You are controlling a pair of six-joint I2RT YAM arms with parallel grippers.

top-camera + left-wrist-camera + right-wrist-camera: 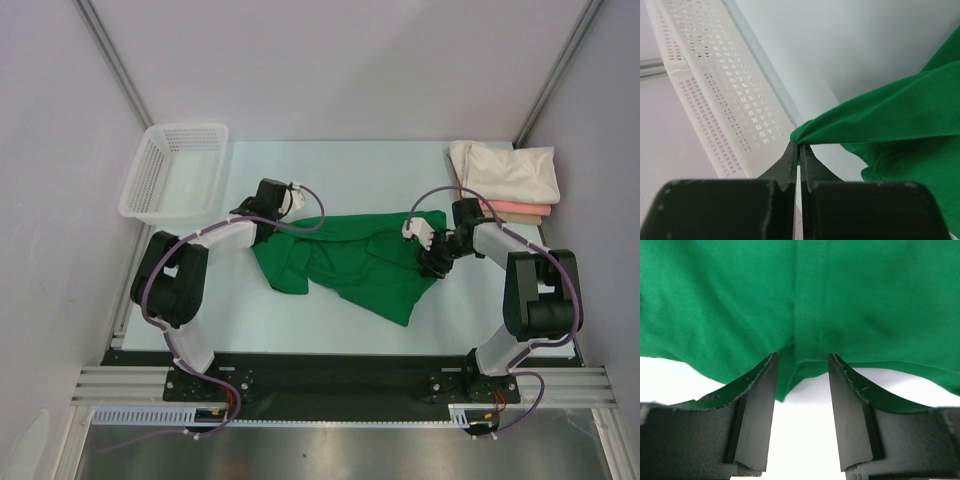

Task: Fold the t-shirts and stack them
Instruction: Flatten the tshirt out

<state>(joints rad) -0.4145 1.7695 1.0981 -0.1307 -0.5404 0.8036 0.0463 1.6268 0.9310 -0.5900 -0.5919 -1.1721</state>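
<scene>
While tight in left gripper (799, 148), green t-shirt (350, 266) corner; right gripper (802, 358) agape.

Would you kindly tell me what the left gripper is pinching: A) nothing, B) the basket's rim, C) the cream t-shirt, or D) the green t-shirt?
D: the left wrist view shows the left gripper shut on a corner of the green t-shirt, beside the white basket.

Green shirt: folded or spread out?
Not folded: the green t-shirt lies rumpled and mostly spread on the table, one corner pinched in the shut left gripper.
</scene>
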